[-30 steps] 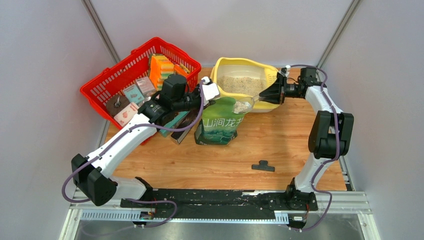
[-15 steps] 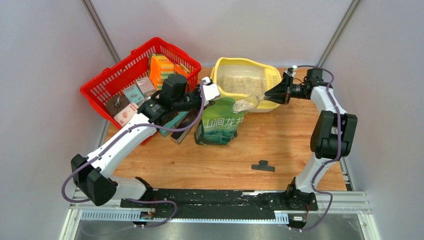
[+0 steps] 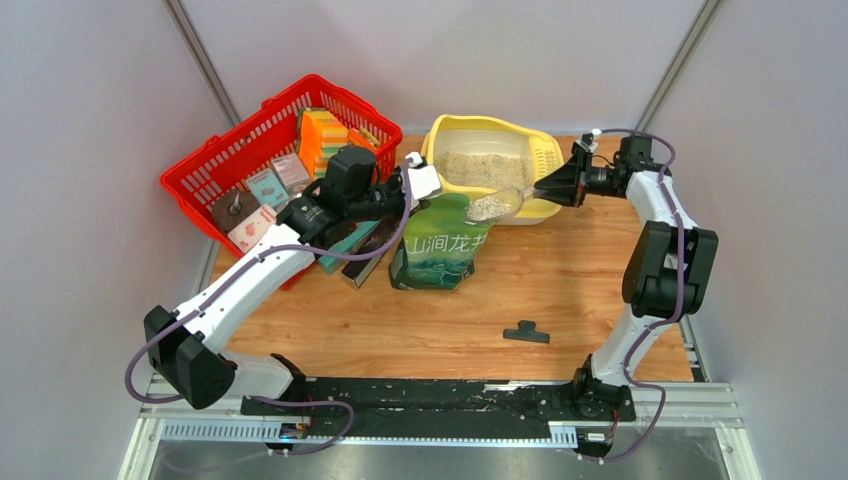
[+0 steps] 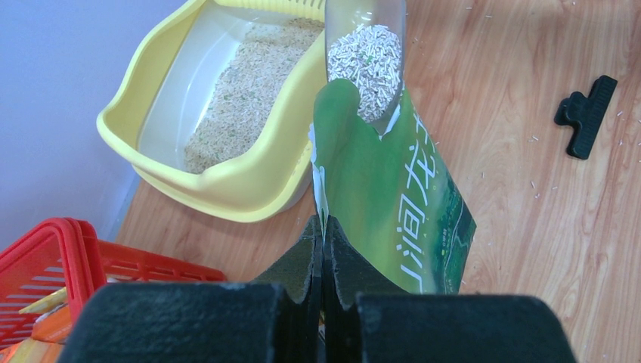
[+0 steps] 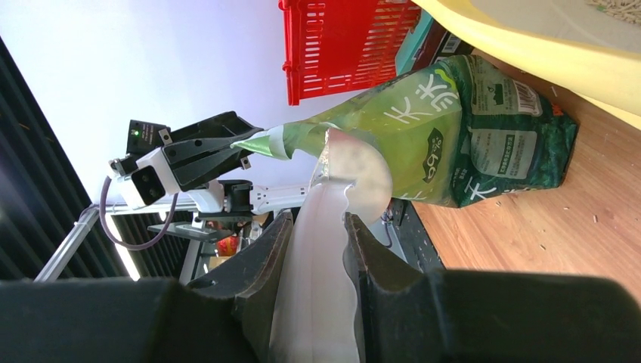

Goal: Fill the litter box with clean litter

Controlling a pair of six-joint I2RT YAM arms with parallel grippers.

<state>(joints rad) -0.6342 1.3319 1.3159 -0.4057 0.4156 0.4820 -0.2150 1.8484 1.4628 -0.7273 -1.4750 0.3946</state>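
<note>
Left gripper (image 3: 420, 184) is clamped shut on the torn top edge of the green bag (image 3: 440, 255), holding the bag upright and its mouth open, near and left of the litter box (image 4: 227, 189).

Just right of that grip, the translucent scoop (image 4: 363, 23) carries a heaped load of clean litter (image 4: 366, 68). Over the last second the scoop has drawn back to the right and slightly far. Its front end is still in the bag mouth, at the near rim of the litter box. None of the load appears to have been spilled.

A thin layer of granules already covers part of the white basin.

Right gripper (image 3: 556, 187) is closed on the scoop handle. Judged status: loaded scoop being drawn out of the bag, next action is to carry it over the basin and tip.
</note>
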